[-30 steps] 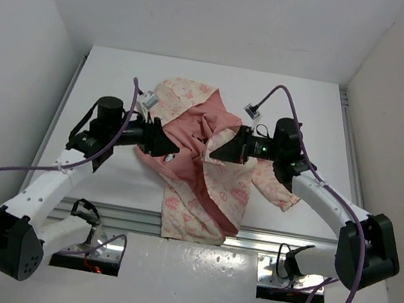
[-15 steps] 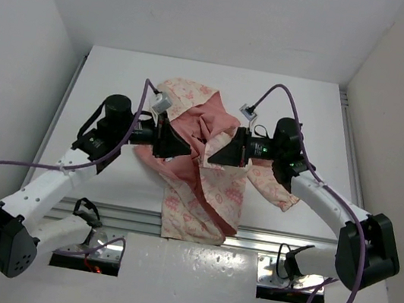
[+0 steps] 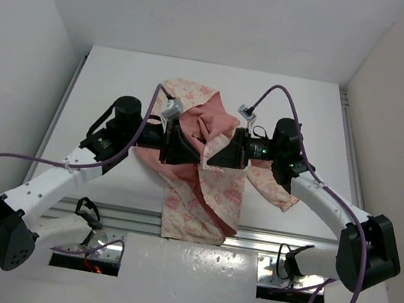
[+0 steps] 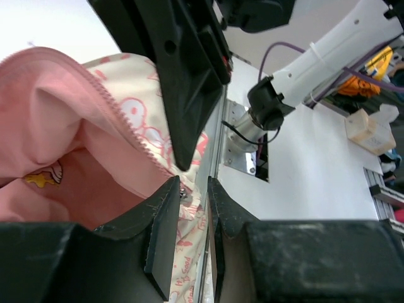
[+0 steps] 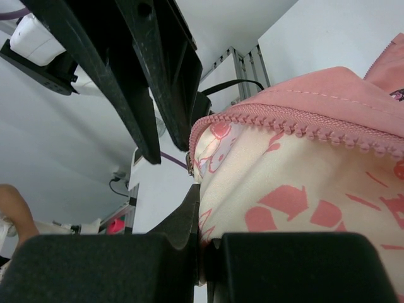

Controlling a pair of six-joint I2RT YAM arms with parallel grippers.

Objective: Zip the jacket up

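The jacket (image 3: 215, 192) lies open in the middle of the white table, cream floral side and salmon lining both showing. My left gripper (image 3: 189, 149) and right gripper (image 3: 214, 153) nearly meet tip to tip above its middle. In the left wrist view my left gripper (image 4: 194, 189) is partly open at the jacket's (image 4: 76, 126) pink zipper edge (image 4: 129, 129); a small metal zipper part sits at the fingertips. In the right wrist view my right gripper (image 5: 201, 221) is shut on the printed fabric (image 5: 303, 196) just below the other zipper edge (image 5: 303, 123).
An aluminium rail (image 3: 287, 242) runs along the table's front edge. White walls enclose the table on three sides. The right arm (image 4: 328, 50) shows in the left wrist view; the left gripper's fingers (image 5: 145, 76) hang close in the right wrist view.
My left gripper has moved right, closing the gap to the right gripper. The right gripper has barely moved.
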